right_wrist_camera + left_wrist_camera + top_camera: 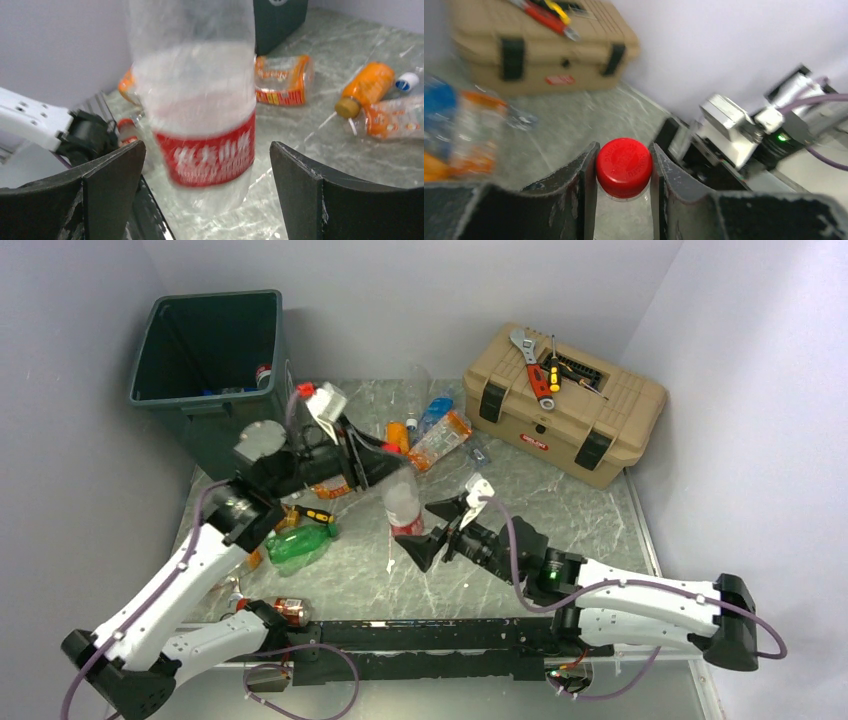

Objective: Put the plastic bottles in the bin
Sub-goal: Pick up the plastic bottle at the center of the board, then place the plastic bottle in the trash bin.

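A clear plastic bottle [403, 505] with a red label hangs upright above the table. My left gripper [386, 468] is shut on its red cap [624, 167], one finger pressed to each side. My right gripper [207, 146] is open, its fingers wide on either side of the bottle's body [200, 100] and not touching it. The bottle's base is blurred, but it is clear of the table. More plastic bottles lie around: a green one [300, 545], orange ones [440, 440] and one near the front [287, 609]. The bin [200, 405] stands at the back left.
A tan toolbox [565, 405] with a wrench and screwdrivers on its lid sits at the back right. White walls close in the table on three sides. Orange bottles [365, 90] lie on the marble top beyond the right gripper.
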You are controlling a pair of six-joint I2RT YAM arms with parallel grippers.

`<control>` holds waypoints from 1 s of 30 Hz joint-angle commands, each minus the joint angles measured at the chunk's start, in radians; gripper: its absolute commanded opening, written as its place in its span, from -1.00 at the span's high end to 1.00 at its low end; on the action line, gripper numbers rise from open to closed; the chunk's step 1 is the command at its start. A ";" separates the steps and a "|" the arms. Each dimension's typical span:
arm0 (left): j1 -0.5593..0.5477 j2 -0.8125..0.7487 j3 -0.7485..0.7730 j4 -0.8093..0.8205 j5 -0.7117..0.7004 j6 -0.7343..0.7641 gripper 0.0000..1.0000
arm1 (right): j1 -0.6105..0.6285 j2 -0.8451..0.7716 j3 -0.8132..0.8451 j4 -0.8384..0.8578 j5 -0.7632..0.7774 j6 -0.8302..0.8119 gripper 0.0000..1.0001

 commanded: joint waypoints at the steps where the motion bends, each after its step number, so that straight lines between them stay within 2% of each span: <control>1: -0.002 -0.050 0.339 -0.292 -0.342 0.293 1.00 | 0.000 -0.087 0.199 -0.236 0.033 -0.020 -1.00; 4: -0.002 0.035 0.592 -0.434 -0.597 0.482 1.00 | 0.000 -0.170 0.210 -0.308 0.045 -0.034 -1.00; 7: -0.002 0.118 0.739 -0.455 -0.810 0.665 1.00 | 0.000 -0.265 0.155 -0.314 0.083 -0.022 -1.00; 9: -0.001 0.158 0.768 -0.381 -0.939 0.786 1.00 | 0.000 -0.308 0.103 -0.302 0.104 -0.007 -1.00; 11: 0.004 0.210 0.784 -0.241 -1.043 0.935 1.00 | 0.000 -0.337 0.076 -0.308 0.113 0.011 -0.99; 15: 0.082 0.314 0.831 0.022 -1.172 1.128 1.00 | 0.000 -0.372 0.062 -0.335 0.108 0.023 -0.99; 16: 0.140 0.339 0.854 0.033 -1.162 1.107 1.00 | 0.000 -0.382 0.057 -0.335 0.107 0.025 -1.00; 19: 0.389 0.411 0.908 -0.089 -1.054 0.870 1.00 | 0.000 -0.413 0.023 -0.335 0.101 0.026 -0.99; 23: 0.560 0.456 0.821 -0.071 -1.012 0.683 1.00 | 0.000 -0.447 -0.018 -0.322 0.079 0.033 -0.99; 25: 0.635 0.448 0.724 0.019 -0.988 0.629 1.00 | 0.000 -0.457 -0.020 -0.333 0.062 0.028 -0.99; 27: 0.695 0.422 0.591 0.186 -0.951 0.606 1.00 | 0.000 -0.470 -0.016 -0.359 0.061 0.027 -0.99; 30: 0.753 0.430 0.506 0.236 -0.952 0.541 1.00 | 0.000 -0.493 -0.037 -0.345 0.045 0.032 -0.99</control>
